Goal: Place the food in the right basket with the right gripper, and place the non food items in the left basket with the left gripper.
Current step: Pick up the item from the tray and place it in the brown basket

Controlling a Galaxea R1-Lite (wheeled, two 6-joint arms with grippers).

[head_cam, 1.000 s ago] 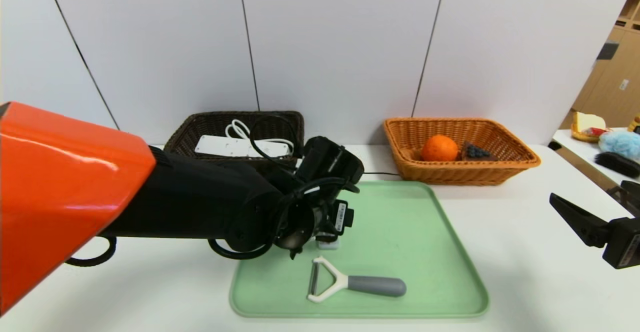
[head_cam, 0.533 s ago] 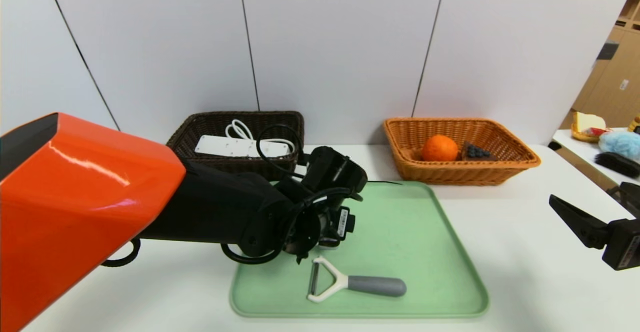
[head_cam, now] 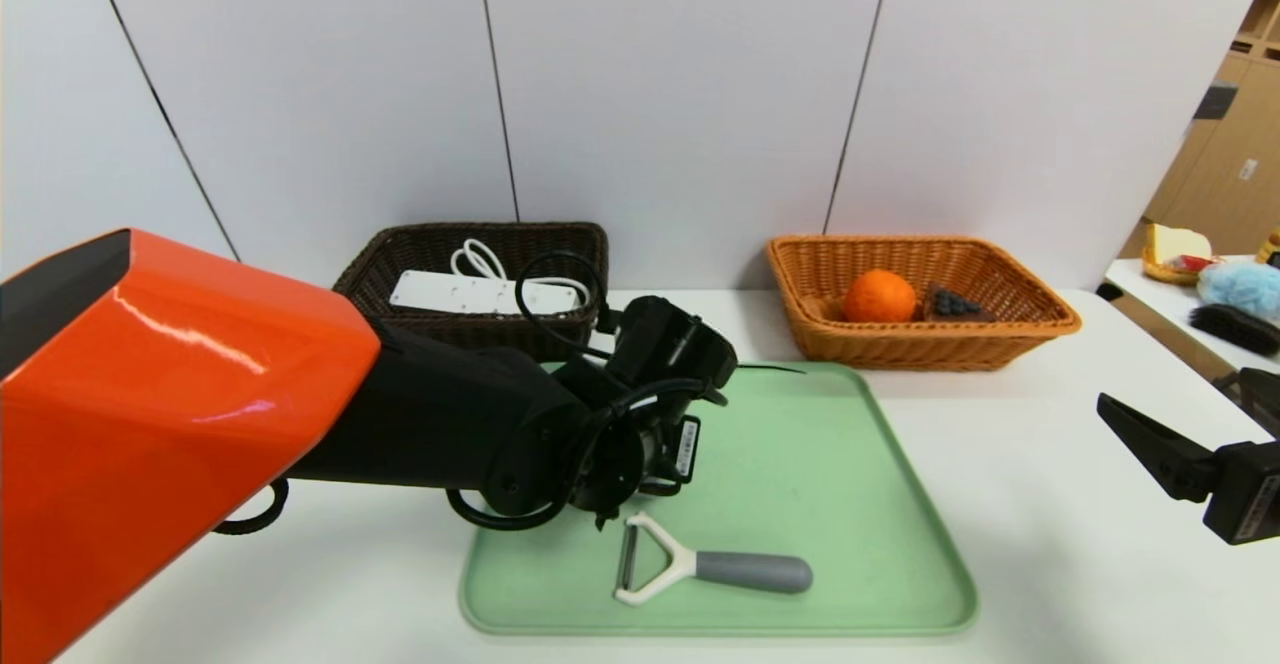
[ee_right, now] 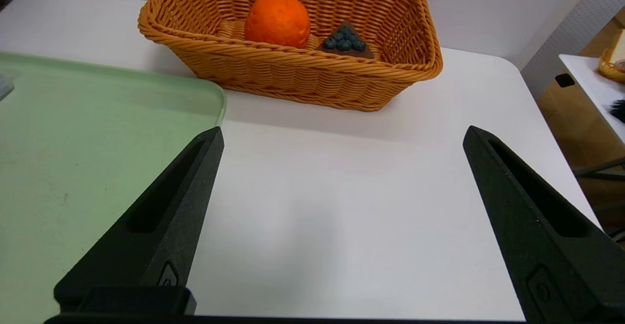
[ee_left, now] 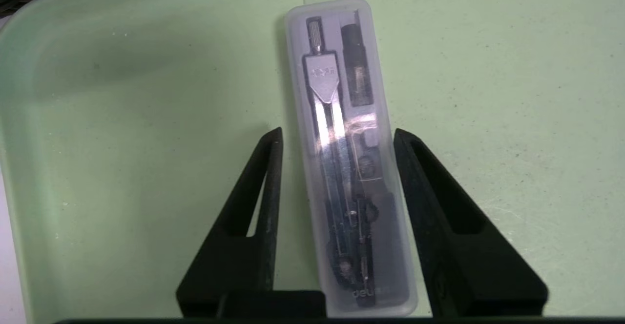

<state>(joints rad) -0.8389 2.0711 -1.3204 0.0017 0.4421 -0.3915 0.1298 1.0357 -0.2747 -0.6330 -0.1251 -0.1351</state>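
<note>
In the left wrist view, the slim grey case lies flat on the green tray. My left gripper is low over it, one finger on each long side. The jaws are open, with a thin gap still showing on one side. The head view hides the case under the left wrist. The white peeler lies on the tray nearer me. The power strip rests in the left basket. The orange and cake slice sit in the right basket. My right gripper hovers open and empty at the right.
The tray fills the table's middle, in front of the two baskets. A side table with a brush and other clutter stands at the far right. The left arm's orange segment blocks the near left of the head view.
The left arm has come down over the tray onto the case and its jaws have narrowed around it. The right arm has barely moved.
</note>
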